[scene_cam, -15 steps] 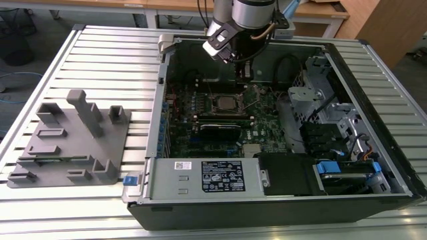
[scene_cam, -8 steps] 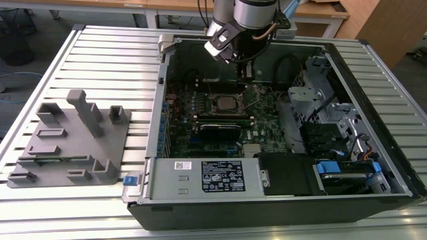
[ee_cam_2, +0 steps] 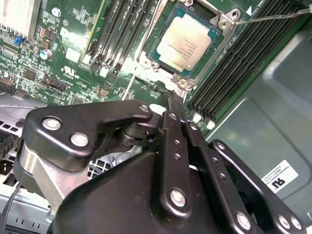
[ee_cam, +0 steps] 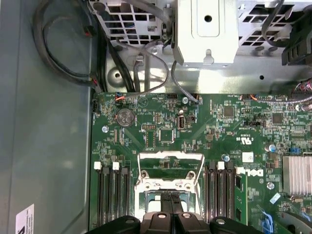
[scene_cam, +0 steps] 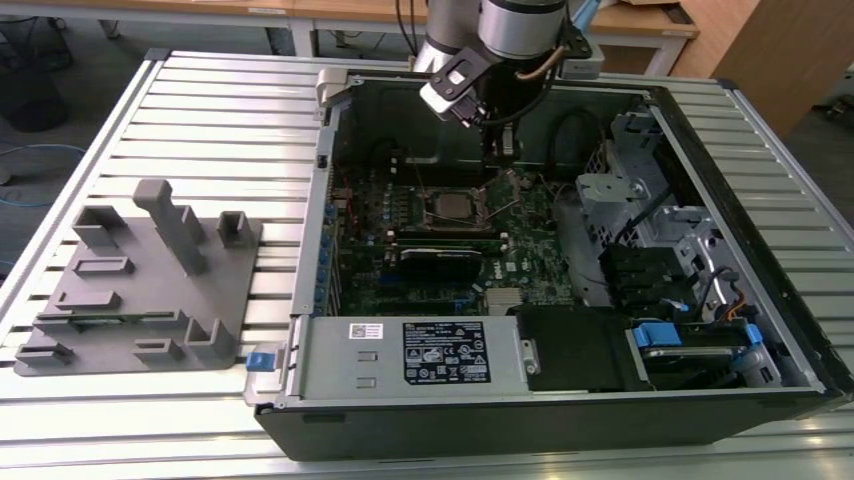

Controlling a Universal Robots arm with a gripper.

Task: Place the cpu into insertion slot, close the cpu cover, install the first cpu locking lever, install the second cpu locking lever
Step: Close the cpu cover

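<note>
Slatted metal bench (scene_cam: 200, 110), open black computer case (scene_cam: 400, 430). Near the seated silver-tan square cpu (ee_cam_2: 187, 41), my gripper (ee_cam: 171, 207), fingers (ee_cam_2: 173, 126) pressed together, could slip and scratch it.

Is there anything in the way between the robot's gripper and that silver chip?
Nothing visible does. In the second wrist view the gripper ends just short of the cpu, which lies framed by the metal socket. Between them is low green circuit board.

cpu (ee_cam_2: 184, 41): dull metal | cpu cover (ee_cam_2: 220, 29): shiny metal | end effector (ee_cam_2: 173, 98): smooth black
</note>
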